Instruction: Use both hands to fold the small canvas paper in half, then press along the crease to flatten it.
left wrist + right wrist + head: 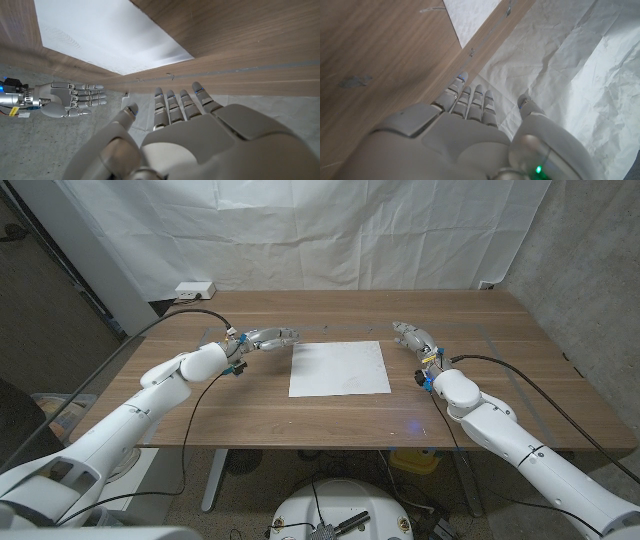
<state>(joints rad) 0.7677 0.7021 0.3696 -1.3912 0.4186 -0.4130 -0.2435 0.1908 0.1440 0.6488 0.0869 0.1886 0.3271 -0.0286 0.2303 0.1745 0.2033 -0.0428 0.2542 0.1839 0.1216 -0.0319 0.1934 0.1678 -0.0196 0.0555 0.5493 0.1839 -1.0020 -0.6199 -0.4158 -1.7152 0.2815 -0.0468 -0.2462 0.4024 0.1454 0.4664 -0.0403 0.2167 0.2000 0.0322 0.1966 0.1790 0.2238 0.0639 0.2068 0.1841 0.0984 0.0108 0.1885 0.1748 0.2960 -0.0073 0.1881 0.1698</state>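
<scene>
Item: small white rectangular sheet of canvas paper point(340, 368), unfolded, lying flat near the middle of the brown wooden table point(300, 415). It shows again in the left wrist view point(107, 35) and, by one corner, in the right wrist view point(470, 15).

Left hand point(268, 338): grey-white, just beside the sheet's left edge near its far corner, fingers extended toward the paper and slightly apart, holding nothing (the fingertips do not touch the sheet). Its own wrist view point(200, 135) shows the fingers straight and spread.

Right hand point(412, 335): near the sheet's far right corner, apart from it, fingers stretched out, nothing in its hold. Confirmed in its wrist view point(470, 135).

Surroundings: white crumpled cloth backdrop point(300, 230) behind the table; white power strip point(195, 288) off the far left corner.
</scene>
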